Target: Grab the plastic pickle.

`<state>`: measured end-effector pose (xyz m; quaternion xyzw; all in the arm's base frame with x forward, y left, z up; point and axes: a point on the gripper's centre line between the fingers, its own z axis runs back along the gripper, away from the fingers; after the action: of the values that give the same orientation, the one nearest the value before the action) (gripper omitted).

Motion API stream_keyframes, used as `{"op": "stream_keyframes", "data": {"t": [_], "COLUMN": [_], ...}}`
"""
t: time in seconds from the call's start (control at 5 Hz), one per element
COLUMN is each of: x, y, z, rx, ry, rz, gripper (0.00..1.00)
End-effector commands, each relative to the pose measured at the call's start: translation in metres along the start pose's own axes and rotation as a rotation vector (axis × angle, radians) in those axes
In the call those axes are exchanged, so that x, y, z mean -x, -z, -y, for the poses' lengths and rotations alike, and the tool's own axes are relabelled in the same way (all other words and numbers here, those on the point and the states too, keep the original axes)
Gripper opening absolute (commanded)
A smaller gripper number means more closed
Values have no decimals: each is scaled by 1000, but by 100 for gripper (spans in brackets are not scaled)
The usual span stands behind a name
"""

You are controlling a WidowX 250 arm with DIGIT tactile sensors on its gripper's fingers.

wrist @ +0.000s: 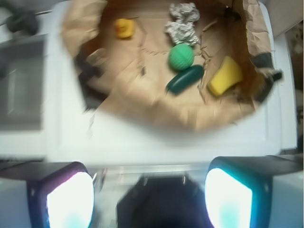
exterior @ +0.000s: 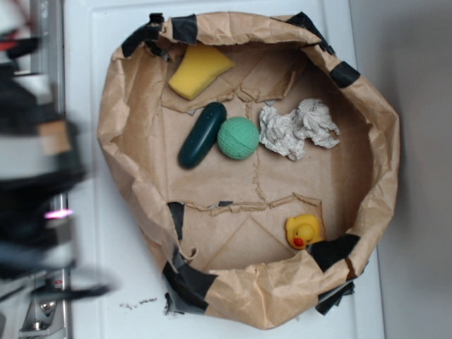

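The plastic pickle [exterior: 202, 135] [wrist: 185, 79], dark green and capsule-shaped, lies on the floor of a brown paper basin [exterior: 127, 148] [wrist: 142, 102], touching a mint-green dimpled ball [exterior: 238, 138] [wrist: 181, 57]. The arm shows only as a dark blur at the left edge of the exterior view, well outside the basin. In the wrist view my gripper [wrist: 149, 197] is open, its two bright fingertips [wrist: 71, 199] far apart with nothing between them, above the white surface in front of the basin and far from the pickle.
Inside the basin lie a yellow sponge [exterior: 199, 70] [wrist: 225, 76], crumpled paper [exterior: 296, 127] [wrist: 183, 21] and a yellow rubber duck [exterior: 304, 231] [wrist: 124, 27]. Black tape patches [exterior: 187, 279] mark the basin's raised rim. The basin rests on a white tabletop [exterior: 106, 282].
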<state>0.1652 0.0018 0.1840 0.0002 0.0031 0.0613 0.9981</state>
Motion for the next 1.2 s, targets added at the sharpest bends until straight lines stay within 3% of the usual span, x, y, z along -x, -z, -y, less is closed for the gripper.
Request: {"op": "stream_keyframes", "data": {"t": [0.0,0.2,0.6,0.8,1.0], "x": [-53,-57,-79,-90,-89], "y": [39,66,134,153,171], "z": [-22,-27,-23,-24,-24], "rx": [46,7,-89,-105,-176], "ry": [-341,-491,-478,-465,-453], "rz": [186,246,163,140,136], "gripper": [100,100,100,100,0]}}
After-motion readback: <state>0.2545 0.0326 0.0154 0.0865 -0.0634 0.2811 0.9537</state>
